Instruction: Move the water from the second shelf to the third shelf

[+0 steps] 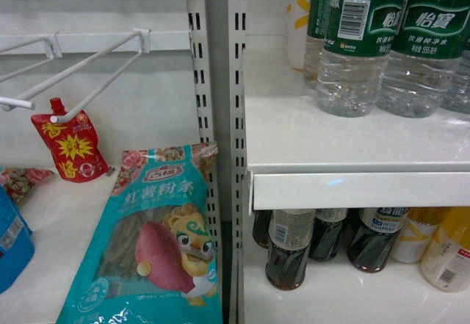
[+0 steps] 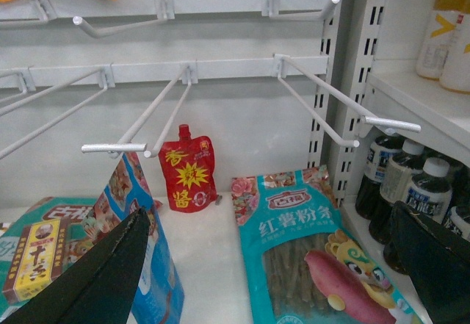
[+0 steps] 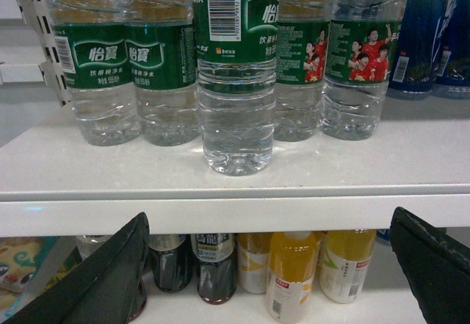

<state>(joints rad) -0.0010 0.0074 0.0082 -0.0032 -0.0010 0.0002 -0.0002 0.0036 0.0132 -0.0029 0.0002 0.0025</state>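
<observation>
Water (image 3: pixel 236 81) stands upright at the shelf (image 3: pixel 235 170) front; I see both my hands (image 3: pixel 272 265) (image 2: pixel 272 265) released, grasping nothing.

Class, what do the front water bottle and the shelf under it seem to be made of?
Water bottle: clear, glossy plastic by the look; ribbed walls you can see through, with a printed green label. Shelf: probably painted metal; smooth white surface with a thin folded front edge.

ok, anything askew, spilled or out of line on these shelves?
One water bottle stands forward of its row, nearer the shelf edge, barcode outward. It is upright, not leaking. The teal noodle bag lies tilted. No spills visible.
</observation>
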